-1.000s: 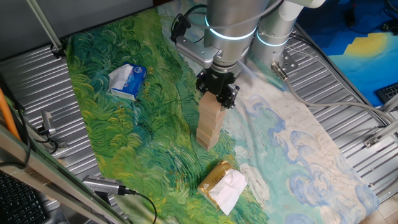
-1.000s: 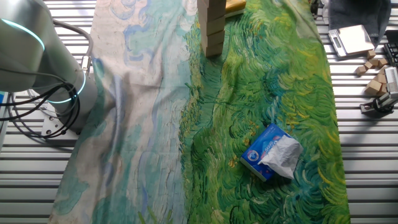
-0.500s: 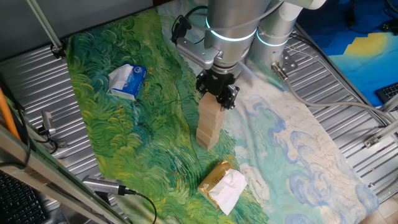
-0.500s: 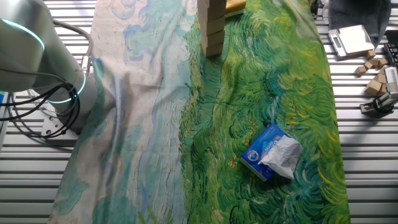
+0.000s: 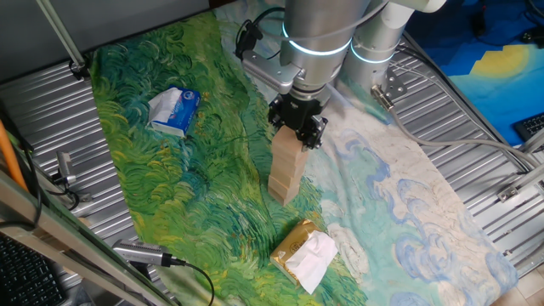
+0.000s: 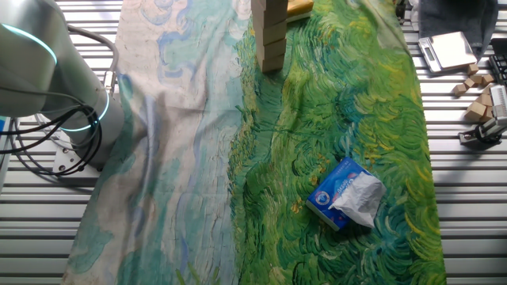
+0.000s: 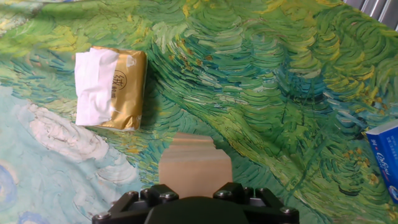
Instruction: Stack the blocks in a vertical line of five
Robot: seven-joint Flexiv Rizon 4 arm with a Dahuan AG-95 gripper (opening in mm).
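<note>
The blocks stand as one upright stack (image 5: 285,170) of several light-brown wooden cubes on the painted cloth, slightly leaning. In the other fixed view the stack (image 6: 269,36) is cut off by the top edge. My gripper (image 5: 297,126) sits right on top of it, its fingers straddling the top block, and it looks shut on that block. In the hand view I look down on the top block's face (image 7: 196,163), with the stepped edges of lower blocks behind it and the gripper (image 7: 196,186) at the bottom edge. The fingertips are hidden.
A yellow-and-white wrapped packet (image 5: 304,251) lies just in front of the stack. A blue-and-white soft packet (image 5: 174,110) lies to the left on the green part of the cloth. Loose wooden pieces (image 6: 479,95) and a small scale (image 6: 449,49) sit on the metal table beside the cloth.
</note>
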